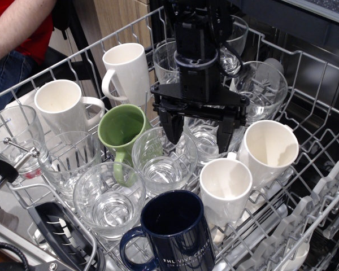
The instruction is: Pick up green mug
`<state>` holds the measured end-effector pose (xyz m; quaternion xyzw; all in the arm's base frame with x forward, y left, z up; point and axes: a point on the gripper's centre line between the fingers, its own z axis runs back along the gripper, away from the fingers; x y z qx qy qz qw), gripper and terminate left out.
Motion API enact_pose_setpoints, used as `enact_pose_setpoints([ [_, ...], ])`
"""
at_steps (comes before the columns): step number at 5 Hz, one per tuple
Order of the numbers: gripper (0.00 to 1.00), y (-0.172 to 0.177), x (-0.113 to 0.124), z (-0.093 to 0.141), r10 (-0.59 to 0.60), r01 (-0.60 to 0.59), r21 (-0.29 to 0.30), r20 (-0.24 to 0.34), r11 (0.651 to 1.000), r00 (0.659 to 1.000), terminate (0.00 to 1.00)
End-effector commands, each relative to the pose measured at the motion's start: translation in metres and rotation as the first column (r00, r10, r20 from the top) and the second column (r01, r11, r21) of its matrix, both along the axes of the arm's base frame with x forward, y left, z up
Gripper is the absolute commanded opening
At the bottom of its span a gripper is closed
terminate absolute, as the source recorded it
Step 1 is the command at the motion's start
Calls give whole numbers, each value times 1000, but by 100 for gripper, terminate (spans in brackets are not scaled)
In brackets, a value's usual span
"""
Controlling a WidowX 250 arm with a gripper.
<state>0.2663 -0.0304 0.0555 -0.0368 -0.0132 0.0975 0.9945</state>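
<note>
The green mug (pixel 122 133) is olive-green and glossy. It leans in the wire dishwasher rack (pixel 305 62) left of centre, mouth facing up and toward me, with its loop handle pointing down to the front. My gripper (pixel 199 135) hangs to its right, over a clear glass (pixel 204 136). Its two black fingers (pixel 170 125) are spread apart and hold nothing. The left finger is a short gap from the green mug's rim.
White mugs stand at the back left (pixel 127 70), left (pixel 62 104), right (pixel 268 149) and front right (pixel 226 186). A dark navy mug (pixel 172 228) sits in front. Several clear glasses fill the rack around them. A person (pixel 17 34) is at the top left.
</note>
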Motion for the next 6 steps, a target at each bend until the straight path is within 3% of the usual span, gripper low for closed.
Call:
enact_pose_setpoints([
  [1,100,0,0,0,0,0,0,0,1000,1000,0],
  [2,100,17,19,18,-228,228,53,-4,972,974,0],
  [3,100,40,31,35,-344,344,19,11,939,939,0],
  [4,100,66,45,39,-434,433,33,12,901,901,0],
  [6,100,132,67,14,-502,494,130,31,860,865,0],
])
